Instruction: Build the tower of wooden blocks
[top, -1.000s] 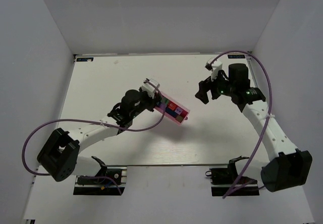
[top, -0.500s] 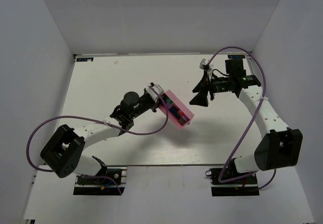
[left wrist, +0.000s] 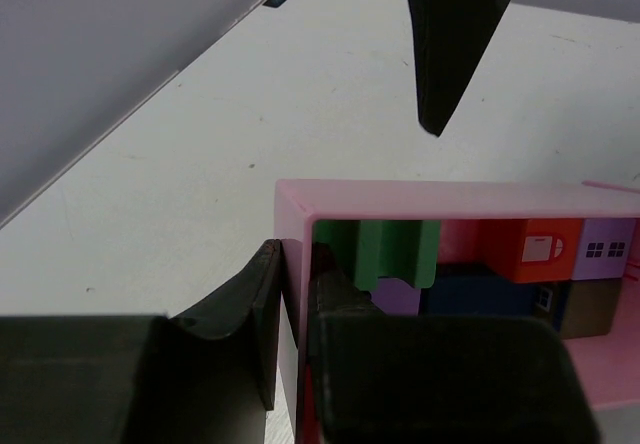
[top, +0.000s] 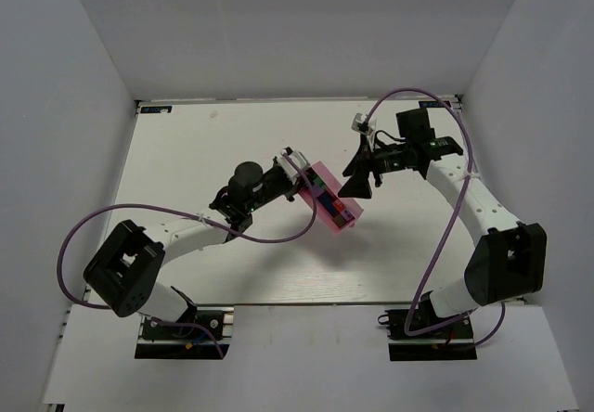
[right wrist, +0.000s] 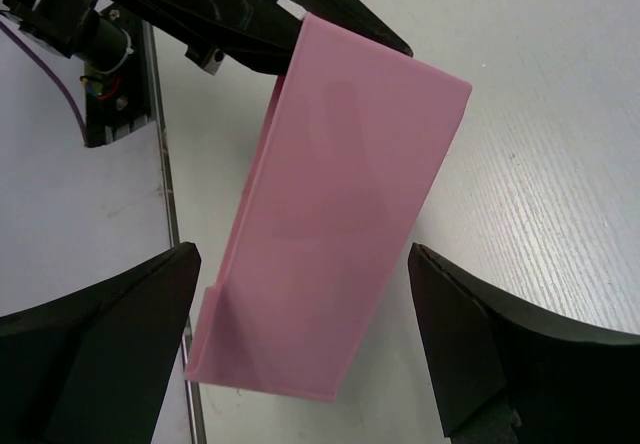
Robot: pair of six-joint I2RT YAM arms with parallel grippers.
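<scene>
In the top view, our left fingers (top: 297, 182) pinch the upper-left end wall of the pink rectangular plastic box (top: 347, 223). It holds the small painted wooden cubes (top: 327, 204), and its long axis runs toward lower right. Just right of it, our right fingers (top: 358, 186) stand spread wide, aimed at the box's underside.

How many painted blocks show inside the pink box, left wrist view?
6: green block top left, purple under it, red and lilac top right, dark blue and brown below. More may be hidden.
</scene>
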